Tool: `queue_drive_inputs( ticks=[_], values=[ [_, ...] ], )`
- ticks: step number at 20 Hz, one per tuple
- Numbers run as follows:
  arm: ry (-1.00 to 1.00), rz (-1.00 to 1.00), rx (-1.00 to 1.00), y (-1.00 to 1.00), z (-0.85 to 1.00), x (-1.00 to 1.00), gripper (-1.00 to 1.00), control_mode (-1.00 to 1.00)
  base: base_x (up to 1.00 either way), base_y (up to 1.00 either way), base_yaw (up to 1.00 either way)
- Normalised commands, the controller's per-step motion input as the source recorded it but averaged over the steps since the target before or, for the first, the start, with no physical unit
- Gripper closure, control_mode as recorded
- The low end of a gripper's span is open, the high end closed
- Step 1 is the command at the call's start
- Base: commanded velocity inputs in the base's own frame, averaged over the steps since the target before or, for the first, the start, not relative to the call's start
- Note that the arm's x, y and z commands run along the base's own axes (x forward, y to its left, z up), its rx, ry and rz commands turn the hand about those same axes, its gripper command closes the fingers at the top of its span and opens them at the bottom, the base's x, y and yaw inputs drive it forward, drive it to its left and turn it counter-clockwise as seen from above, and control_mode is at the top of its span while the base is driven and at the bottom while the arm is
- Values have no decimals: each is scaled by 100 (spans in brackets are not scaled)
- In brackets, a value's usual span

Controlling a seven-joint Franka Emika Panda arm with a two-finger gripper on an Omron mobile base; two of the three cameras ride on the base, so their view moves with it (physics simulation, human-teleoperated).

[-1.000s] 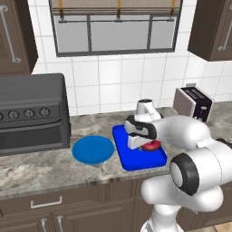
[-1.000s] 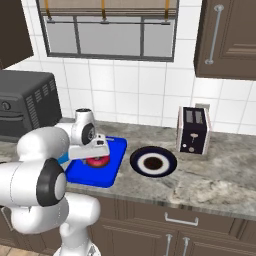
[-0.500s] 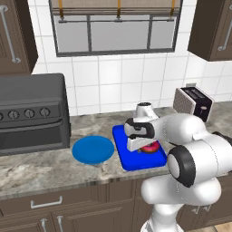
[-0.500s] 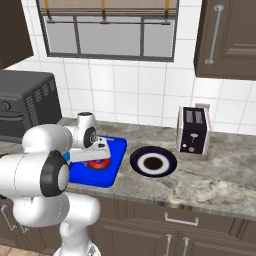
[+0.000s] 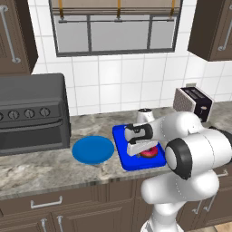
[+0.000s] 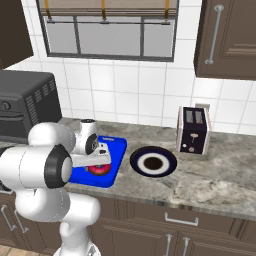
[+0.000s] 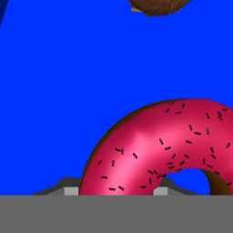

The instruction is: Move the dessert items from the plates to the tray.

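Over the tray [image 5: 123,149], end effector [image 5: 144,152] low, pinching the pink donut [image 7: 159,150], which sits at or just above the tray floor. Brown ball [image 7: 157,6] already on tray. Step judged: placing. Next: release, lift straight. Round blue plate [image 5: 93,150], rimmed plate [image 6: 153,161] and toaster [image 6: 193,130] stand clear.

Both base views look forward and down over the arm at the counter [image 5: 41,167], one from behind-left, the other from behind-right. They share the blue tray [image 5: 124,156], the toaster [image 6: 192,130] and the tiled wall. The hand view sits very close above the tray floor [image 7: 91,77], apparently looking almost straight down at the pink-frosted donut [image 7: 150,150].
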Motion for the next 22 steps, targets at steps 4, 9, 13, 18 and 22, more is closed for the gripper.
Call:
queue_drive_inputs(
  ticks=[4,9,13,18,22],
  values=[
    [0,3,2,0,-17,21,100,-100,0,0,0],
    [-1,6,0,0,-26,17,100,-100,0,0,0],
    [-7,4,0,-5,-18,0,-100,-100,0,0,0],
    [0,3,0,-8,35,0,-100,-100,0,0,0],
    [0,2,0,-3,68,0,-100,-100,0,0,0]
  ],
)
